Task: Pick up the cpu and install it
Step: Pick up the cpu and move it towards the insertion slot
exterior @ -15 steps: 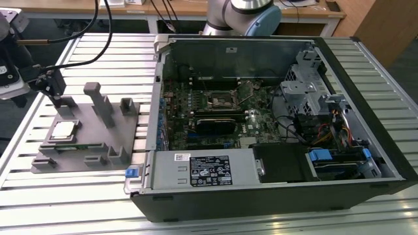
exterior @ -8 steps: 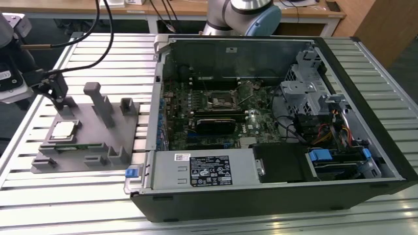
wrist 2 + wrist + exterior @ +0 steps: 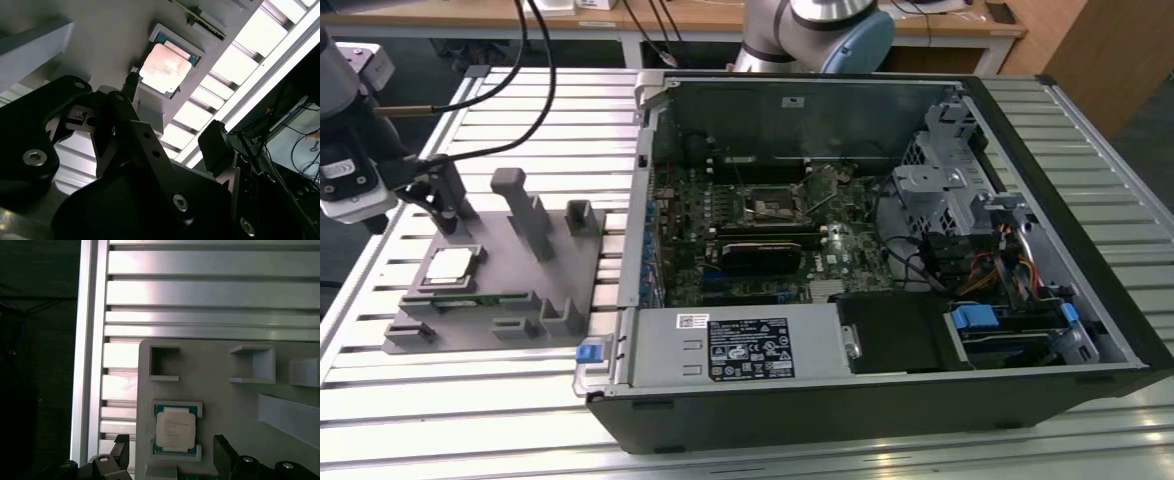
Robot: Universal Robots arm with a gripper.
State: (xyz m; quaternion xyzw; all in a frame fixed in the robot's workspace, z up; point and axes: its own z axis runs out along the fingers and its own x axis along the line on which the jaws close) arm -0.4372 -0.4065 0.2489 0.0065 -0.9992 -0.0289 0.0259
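Gripper hangs just over the grey fixture, jaws wide apart, holding nothing. In the first wrist view its two black fingers stand either side of the cpu and clear of it (no contact that I can see). The cpu lies flat, silver top up, seated in a square pocket at one end of the fixture. In the second wrist view the cpu sits in that pocket beyond the fingertips, apart from them.

In the exterior view the cpu is on the part of the fixture toward the exterior view's left, with the arm's wrist above and beside it at that edge. A narrow green memory stick lies in a slot just beside the cpu pocket, on the nearer side. The fixture carries several upright posts and rests on a slatted aluminium table.

To the exterior view's right, near the fixture, an open computer case lies on its side, motherboard exposed. A black square socket with a metal rim sits near the board's middle, well apart from the cpu. Beyond the case is the arm base, then a wooden bench at the back.
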